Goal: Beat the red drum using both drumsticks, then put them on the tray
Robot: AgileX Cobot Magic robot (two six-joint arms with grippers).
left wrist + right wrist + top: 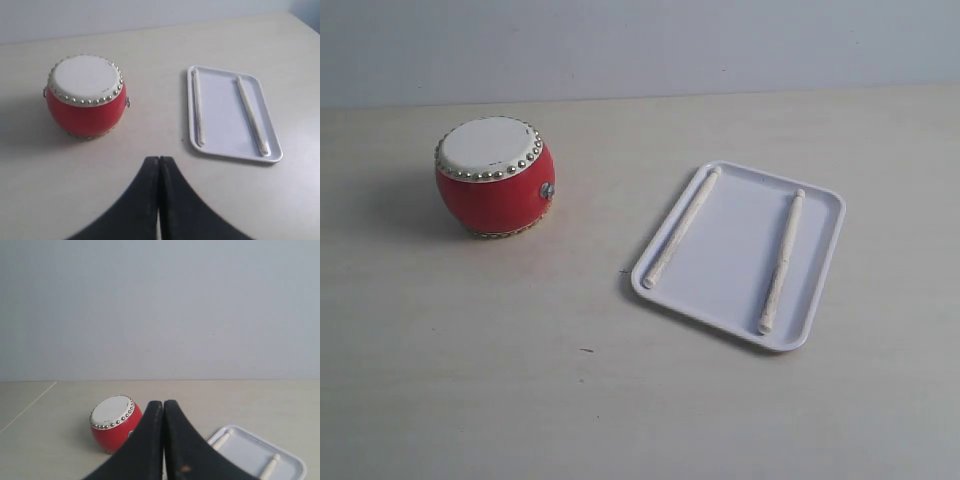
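Pale beige worktop (520, 390) fills the scene, with a plain grey-white wall (620, 40) behind it. On the left and a little farther back stands the red drum (495, 185). It is small and squat, with a glossy red body, a cream skin ringed with gold studs, and a small metal ring on its side. It stands upright with the skin facing up, so I think it is ready to be struck from above.

On the right lies the tray (735, 240), white, glossy and low-rimmed, turned at an angle to the worktop edge. The left drumstick (681, 228) rests along its left rim and the right drumstick (781, 262) nearer its right rim. Both are slim, pale, unpainted wood. They are almost parallel and well apart, which probably gives each arm room to reach one.

The left claw (159, 165) is pressed together and carries nothing; it hovers on the near side, between drum and tray. The right claw (163, 407) is also pressed together and empty. Neither arm shows in the exterior view.
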